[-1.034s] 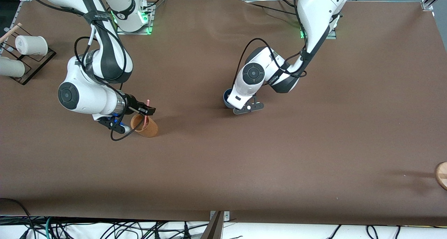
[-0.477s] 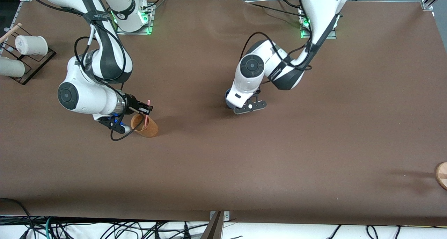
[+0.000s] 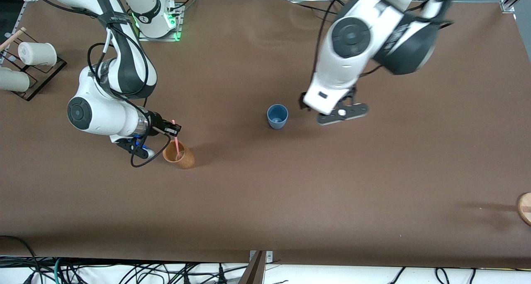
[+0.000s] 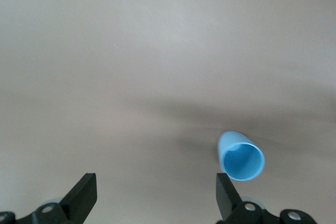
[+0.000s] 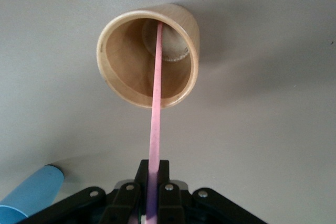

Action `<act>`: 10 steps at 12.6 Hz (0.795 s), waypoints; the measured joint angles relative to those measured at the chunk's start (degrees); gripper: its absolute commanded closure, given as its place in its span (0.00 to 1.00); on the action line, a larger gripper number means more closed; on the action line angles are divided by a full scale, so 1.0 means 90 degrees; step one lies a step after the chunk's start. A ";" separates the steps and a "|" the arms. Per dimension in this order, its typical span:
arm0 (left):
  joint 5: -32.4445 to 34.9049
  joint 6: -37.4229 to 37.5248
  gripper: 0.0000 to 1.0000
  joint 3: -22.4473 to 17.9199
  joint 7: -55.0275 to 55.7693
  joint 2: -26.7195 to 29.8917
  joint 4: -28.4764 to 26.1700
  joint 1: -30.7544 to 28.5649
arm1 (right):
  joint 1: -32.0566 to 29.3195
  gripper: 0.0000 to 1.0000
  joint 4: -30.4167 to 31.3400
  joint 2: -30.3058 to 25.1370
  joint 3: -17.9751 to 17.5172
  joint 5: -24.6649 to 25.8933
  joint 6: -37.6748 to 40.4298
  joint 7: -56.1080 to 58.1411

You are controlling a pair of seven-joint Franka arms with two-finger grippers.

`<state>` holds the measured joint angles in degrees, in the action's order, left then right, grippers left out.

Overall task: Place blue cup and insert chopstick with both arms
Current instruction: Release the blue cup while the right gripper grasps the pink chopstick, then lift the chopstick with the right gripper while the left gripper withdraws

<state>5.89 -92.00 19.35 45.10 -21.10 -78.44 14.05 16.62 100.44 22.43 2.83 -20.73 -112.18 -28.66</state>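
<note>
The blue cup [image 3: 277, 116] stands upright and alone on the brown table near its middle; it also shows in the left wrist view [image 4: 240, 157]. My left gripper [image 3: 332, 109] is open and empty, raised over the table beside the cup toward the left arm's end; in its wrist view [image 4: 155, 198] the cup lies by one finger [image 4: 227, 195]. My right gripper [image 3: 172, 128] is shut on the pink chopstick [image 3: 176, 143], whose lower end rests inside the tan cup [image 3: 179, 154]. The right wrist view shows the stick [image 5: 156, 114] running from the gripper [image 5: 152, 182] to that cup's bottom [image 5: 149, 53].
A black rack [image 3: 39, 80] with white cups [image 3: 36, 53] stands at the right arm's end of the table. A round wooden piece [image 3: 524, 207] sits at the table's edge at the left arm's end. Cables hang along the near edge.
My left gripper let go of the blue cup, rose and swung toward the left arm's end. My right gripper closed on the chopstick in the tan cup, which shifted slightly.
</note>
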 measured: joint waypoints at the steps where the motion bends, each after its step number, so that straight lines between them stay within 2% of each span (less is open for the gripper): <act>1: 0.0000 0.0115 0.00 -0.0012 -0.0584 0.0152 0.0053 -0.0280 | -0.0001 0.94 -0.0025 -0.0041 0.0005 -0.0004 0.0075 0.0001; 2: 0.0000 0.0186 0.00 -0.0082 -0.1268 0.0340 0.0049 -0.0528 | -0.0002 0.94 -0.0098 -0.0092 0.0019 -0.0009 0.0250 0.0001; 4: -0.0001 0.0316 0.00 -0.0540 -0.2561 0.0822 -0.0143 -0.0793 | -0.0027 0.94 -0.0427 -0.0193 0.0046 -0.0026 0.0797 0.0002; 6: -0.0037 0.0330 0.00 -0.1104 -0.3906 0.1420 -0.0736 -0.0960 | -0.0059 0.94 -0.0769 -0.0335 0.0055 -0.0173 0.1339 -0.0002; 8: -0.0211 -0.0188 0.00 -0.1475 -0.4480 0.1929 -0.1464 -0.1116 | -0.0064 0.94 -0.0905 -0.0541 0.0056 -0.0357 0.1701 -0.0071; 10: -0.0304 -0.0684 0.00 -0.1607 -0.4589 0.2291 -0.2104 -0.1236 | -0.0064 0.94 -0.0936 -0.0745 0.0056 -0.0449 0.1884 -0.0153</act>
<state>3.15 -98.16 4.89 3.80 -0.48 -97.38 2.93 16.04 92.01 15.72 3.34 -24.77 -95.22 -30.04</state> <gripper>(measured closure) 0.000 0.907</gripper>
